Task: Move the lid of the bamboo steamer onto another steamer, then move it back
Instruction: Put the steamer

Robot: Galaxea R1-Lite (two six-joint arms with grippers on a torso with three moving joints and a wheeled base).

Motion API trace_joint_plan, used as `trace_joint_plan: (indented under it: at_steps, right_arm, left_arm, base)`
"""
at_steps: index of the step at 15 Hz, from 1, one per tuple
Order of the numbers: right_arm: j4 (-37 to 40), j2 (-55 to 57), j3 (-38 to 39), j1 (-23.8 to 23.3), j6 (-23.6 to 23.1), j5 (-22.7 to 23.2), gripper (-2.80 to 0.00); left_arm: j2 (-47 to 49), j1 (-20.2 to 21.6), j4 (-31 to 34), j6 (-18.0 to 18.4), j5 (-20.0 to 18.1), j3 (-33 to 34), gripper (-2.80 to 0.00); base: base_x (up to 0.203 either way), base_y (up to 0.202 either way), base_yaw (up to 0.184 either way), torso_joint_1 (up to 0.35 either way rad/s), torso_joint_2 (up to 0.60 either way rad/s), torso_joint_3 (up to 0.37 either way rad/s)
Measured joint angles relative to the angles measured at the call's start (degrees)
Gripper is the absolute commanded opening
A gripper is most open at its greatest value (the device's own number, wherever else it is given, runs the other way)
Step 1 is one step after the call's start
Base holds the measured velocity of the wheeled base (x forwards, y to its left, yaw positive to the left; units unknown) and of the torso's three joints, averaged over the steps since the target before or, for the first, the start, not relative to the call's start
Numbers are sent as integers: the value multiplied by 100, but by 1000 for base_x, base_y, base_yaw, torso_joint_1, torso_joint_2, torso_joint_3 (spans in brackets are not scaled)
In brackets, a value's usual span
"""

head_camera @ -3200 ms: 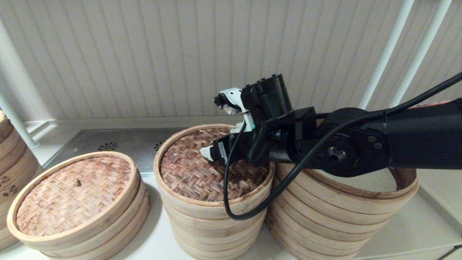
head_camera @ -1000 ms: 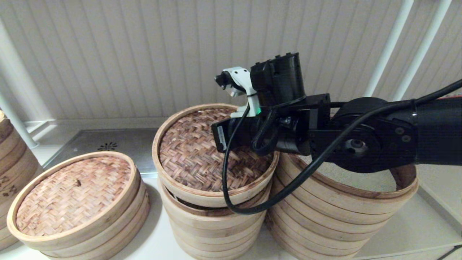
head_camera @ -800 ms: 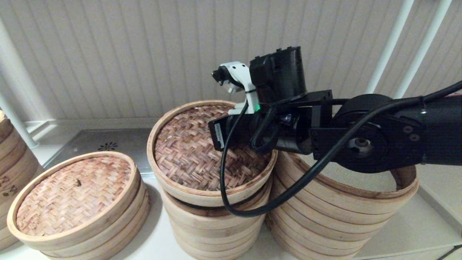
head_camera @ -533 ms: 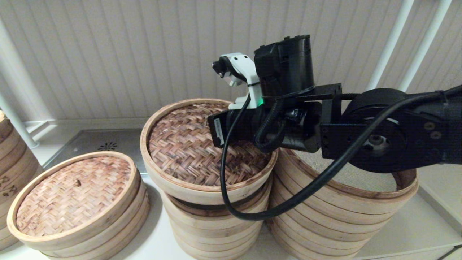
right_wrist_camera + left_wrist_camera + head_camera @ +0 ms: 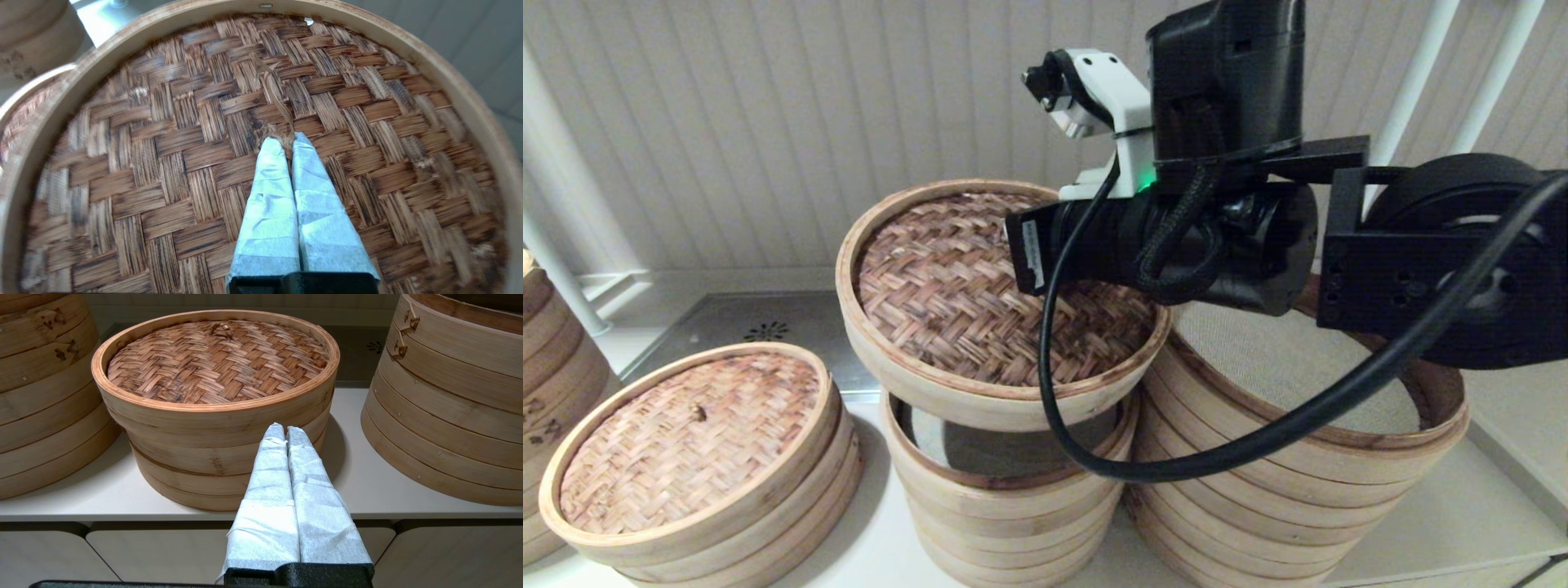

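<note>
The bamboo steamer lid (image 5: 947, 286) hangs tilted in the air above the narrower middle stack (image 5: 1005, 498), whose bluish liner (image 5: 980, 445) now shows. My right gripper (image 5: 284, 141) is shut on the fibre knot at the centre of the dark woven top (image 5: 163, 163); in the head view its fingers are hidden behind the right wrist (image 5: 1225, 245). The lid's right edge overlaps the rim of the other steamer (image 5: 1298, 465), the widest stack, with its grey-beige liner (image 5: 1282, 367). My left gripper (image 5: 284, 430) is shut on nothing, low before the counter edge.
A low steamer with a lighter pinkish-tan lid (image 5: 686, 441) stands left of the middle stack, directly ahead of the left gripper (image 5: 216, 359). Another stack (image 5: 547, 359) sits at the far left. A black cable (image 5: 1094, 465) loops in front of the held lid. Panelled wall behind.
The right gripper has raised the lid off the middle stack, steadily higher and slightly rightward, exposing that stack's liner. The left arm has not moved.
</note>
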Motion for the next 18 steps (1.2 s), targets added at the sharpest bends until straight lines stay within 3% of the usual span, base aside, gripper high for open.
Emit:
trace_joint_plan:
  at_steps: [6,13,18]
  right_arm:
    - [603,-343,-322,-215,1,-259,-280]
    - [770,-794,-71,-1222,20,-267,-280]
    - [818,-1407,561,-1774,16,-257,-280]
  left_arm:
    - [0,2,0,0,2,0,-280]
    - [0,0,0,0,2,0,-280]
    - [0,0,0,1,2,0,-280]
  base:
    - [0,0,0,0,0,0]
    - [0,0,0,0,0,0]
    - [0,0,0,0,0,0]
